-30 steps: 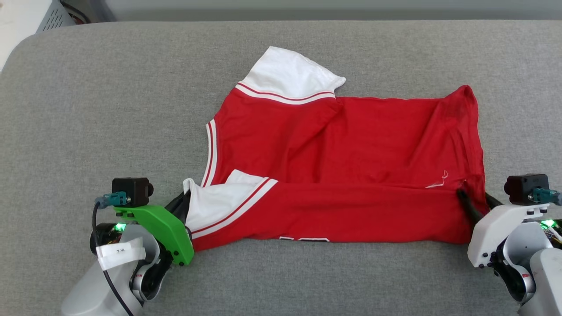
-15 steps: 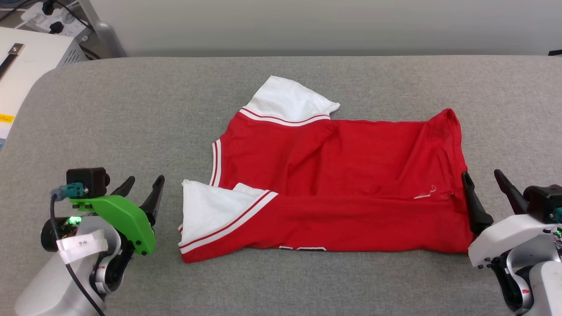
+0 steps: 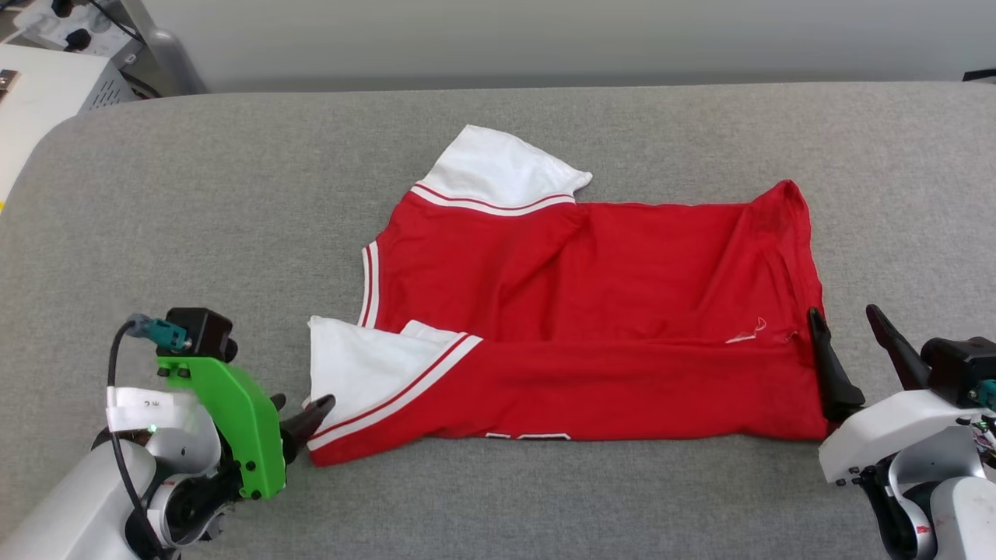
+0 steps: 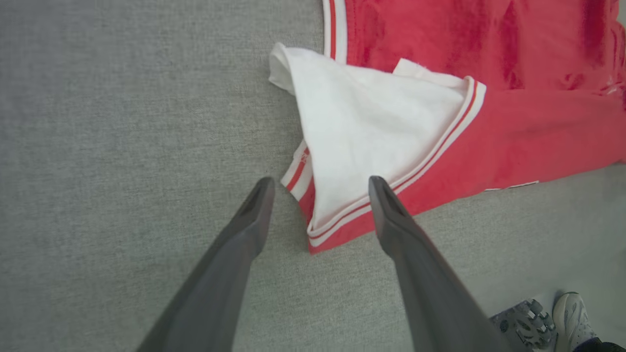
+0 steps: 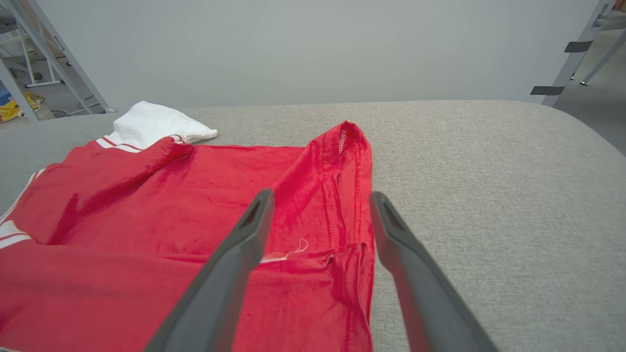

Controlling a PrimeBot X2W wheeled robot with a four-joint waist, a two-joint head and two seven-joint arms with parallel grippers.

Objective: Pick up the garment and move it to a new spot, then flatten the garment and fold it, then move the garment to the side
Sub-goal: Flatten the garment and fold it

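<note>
While the garment (image 3: 607,311) is laid folded mid-worktop (image 3: 194,202), the left pincer (image 3: 305,401) is held open, empty, at its near left corner, the right pincer (image 3: 842,311) likewise at its right hem.

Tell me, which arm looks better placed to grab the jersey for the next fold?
Probably the left. The left gripper, open, points down with a near corner of the jersey between its fingers. The right gripper, also open, straddles the hem but looks along the grey surface, not down.
</note>
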